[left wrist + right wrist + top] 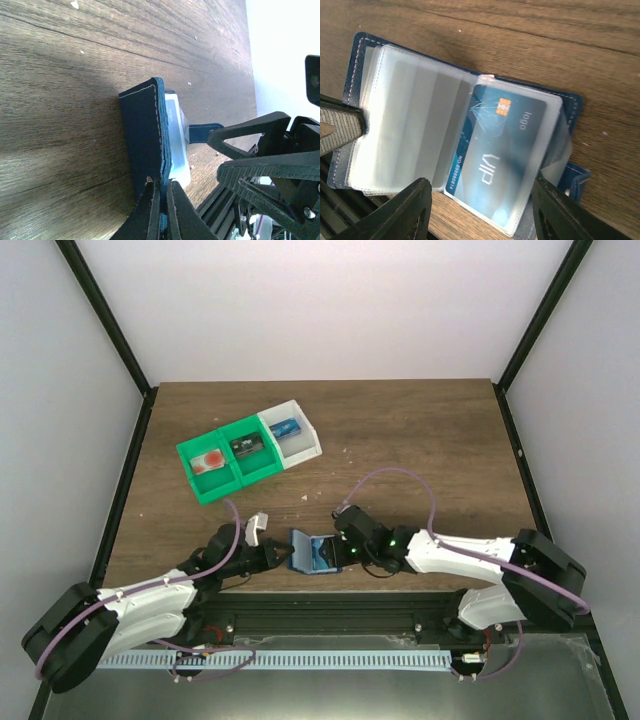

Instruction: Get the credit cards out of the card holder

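Card holder [308, 552], a small flat navy-blue folding wallet with clear plastic sleeves, lies open on the brown wood-grain table [420, 440] near its front edge, between the two grippers. The left gripper [275, 558] is closed tight on the edge of the left-hand cover. In the left wrist view, its black fingertips [161, 200] pinch the stitched navy cover [142, 135] between them.

The right gripper [345, 540] hangs over the right-hand half with its jaws spread apart. In the right wrist view, its two black fingers [420, 210] stand on either side of the lower edge of a sleeved card, and no contact with it can be made out.

That blue credit card [505, 145], bearing a gold chip and the words "VIP" and "logo", sits inside the topmost sleeve. A small navy tab [575, 180] projects from the right cover.

Well apart, at the far left of the table, stand a green plastic two-compartment tray [195, 490] and an adjoining white plastic tray [305, 445], each compartment holding a small item.
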Controlling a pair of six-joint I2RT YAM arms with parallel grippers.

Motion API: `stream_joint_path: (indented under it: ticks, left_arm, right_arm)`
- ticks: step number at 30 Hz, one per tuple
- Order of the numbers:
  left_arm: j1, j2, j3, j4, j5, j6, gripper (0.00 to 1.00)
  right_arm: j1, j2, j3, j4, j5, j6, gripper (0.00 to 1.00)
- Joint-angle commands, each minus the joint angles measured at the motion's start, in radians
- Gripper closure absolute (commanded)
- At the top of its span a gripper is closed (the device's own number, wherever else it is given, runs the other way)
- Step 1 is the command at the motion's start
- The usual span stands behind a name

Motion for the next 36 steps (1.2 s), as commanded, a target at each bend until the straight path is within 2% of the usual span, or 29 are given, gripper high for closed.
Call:
stream_joint_path:
  ticks: [1, 3, 6, 11, 14, 21, 24, 28, 36]
  left_arm:
    - [-0.006, 0.006, 0.015, 0.014, -0.012, 0.008, 1.0]
    - [-0.007, 0.008, 0.016, 0.009, -0.014, 0.009, 1.0]
    - [-0.005, 0.004, 0.023, -0.015, -0.029, 0.012, 0.93]
    - [-0.006, -0.037, 0.055, -0.094, -0.07, 0.031, 0.68]
    - [-0.007, -0.077, 0.099, -0.216, -0.115, 0.054, 0.57]
    - [-0.011, -0.14, 0.155, -0.304, -0.148, 0.031, 0.36]
    - [-0.017, -0.124, 0.165, -0.284, -0.13, 0.017, 0.32]
    - [-0.032, -0.08, 0.173, -0.248, -0.119, 0.025, 0.32]
    - [-0.037, 0.072, 0.096, 0.014, -0.021, -0.03, 0.41]
  right_arm:
    - [0.003, -0.051, 0.002, -0.076, 0.082, 0.015, 0.44]
    - [0.003, -0.072, 0.004, -0.083, 0.083, 0.015, 0.44]
    - [0.003, -0.09, 0.01, -0.071, 0.074, 0.009, 0.46]
    - [-0.002, -0.067, -0.008, 0.003, 0.026, 0.0, 0.58]
    - [-0.021, -0.036, -0.04, 0.088, -0.044, 0.014, 0.67]
    - [-0.05, 0.01, -0.043, 0.135, -0.062, 0.009, 0.71]
    - [-0.059, 0.027, -0.047, 0.148, -0.063, 0.006, 0.72]
    - [-0.067, 0.049, -0.063, 0.154, -0.049, 0.009, 0.73]
    - [-0.073, 0.084, -0.104, 0.196, -0.057, 0.017, 0.77]
